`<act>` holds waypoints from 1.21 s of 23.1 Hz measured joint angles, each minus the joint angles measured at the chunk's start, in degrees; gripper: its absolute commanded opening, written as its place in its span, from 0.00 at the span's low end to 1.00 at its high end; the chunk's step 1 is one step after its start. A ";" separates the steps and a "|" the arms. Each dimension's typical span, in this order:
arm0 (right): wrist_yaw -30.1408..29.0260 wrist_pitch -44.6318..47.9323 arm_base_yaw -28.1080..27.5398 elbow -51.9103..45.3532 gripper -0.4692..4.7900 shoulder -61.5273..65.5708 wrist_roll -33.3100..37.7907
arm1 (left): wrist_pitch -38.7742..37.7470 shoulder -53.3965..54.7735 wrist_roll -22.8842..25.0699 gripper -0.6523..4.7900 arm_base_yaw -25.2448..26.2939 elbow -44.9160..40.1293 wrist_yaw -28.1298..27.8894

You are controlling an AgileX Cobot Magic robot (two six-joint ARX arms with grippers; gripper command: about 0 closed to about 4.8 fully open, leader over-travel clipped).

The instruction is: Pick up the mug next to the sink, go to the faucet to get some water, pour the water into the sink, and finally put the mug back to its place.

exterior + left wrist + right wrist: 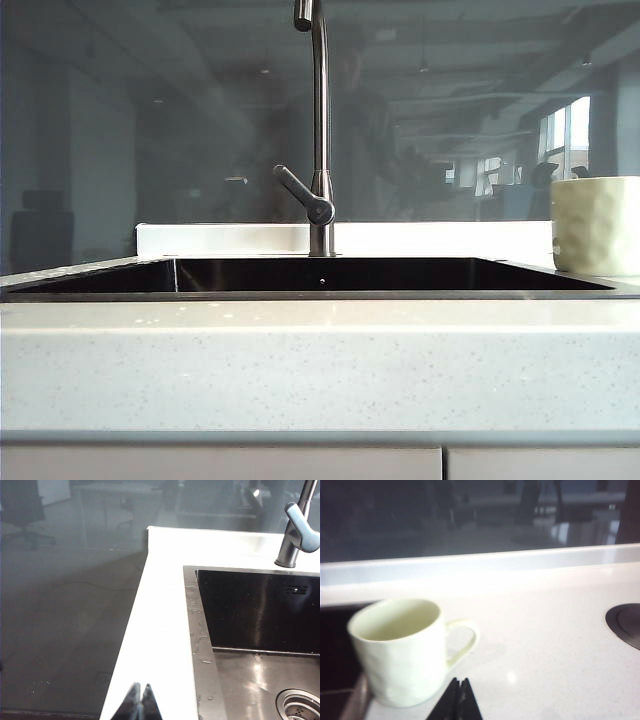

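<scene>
The cream-yellow mug (596, 226) stands upright on the pale countertop (300, 360) at the right end of the dark sink (330, 275). In the right wrist view the mug (402, 650) is close, its handle (465, 640) turned toward my right gripper (460, 682), which is shut and empty just short of it. The steel gooseneck faucet (320, 130) rises behind the sink's middle, its lever (298, 192) angled to the left. My left gripper (140, 687) is shut and empty above the counter strip left of the sink (260, 630). Neither gripper shows in the exterior view. No water runs.
A raised white ledge (240, 238) runs behind the sink below a glass wall. The sink's drain (300, 705) lies at the basin floor. A dark round inset (626, 622) sits in the counter beyond the mug. Droplets dot the sink's left rim (196, 630).
</scene>
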 measured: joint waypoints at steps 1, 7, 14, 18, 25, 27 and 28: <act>-3.06 3.98 -2.75 1.20 0.17 6.91 -1.22 | 0.00 0.00 -0.09 0.11 0.00 0.00 0.63; -22.73 18.40 -16.63 8.90 0.46 34.97 -2.78 | 0.02 0.00 -0.09 0.11 -0.02 0.00 1.29; -29.75 28.37 -17.25 13.88 0.51 52.87 -4.85 | 0.13 0.00 -0.09 0.11 -0.02 0.00 1.33; -30.18 35.69 -16.72 14.53 0.51 59.67 -5.29 | 0.17 0.00 -0.09 0.11 -0.02 0.00 1.33; -31.52 43.10 -15.39 17.35 0.51 67.98 -5.31 | 0.20 0.00 -0.11 0.11 -0.02 0.00 1.31; -31.58 43.36 -14.84 18.67 0.51 69.44 -5.31 | 0.20 0.00 -0.11 0.11 -0.02 0.00 1.31; -31.56 43.50 -14.84 19.61 0.51 70.47 -5.31 | 0.20 0.00 -0.09 0.11 -0.02 0.00 1.31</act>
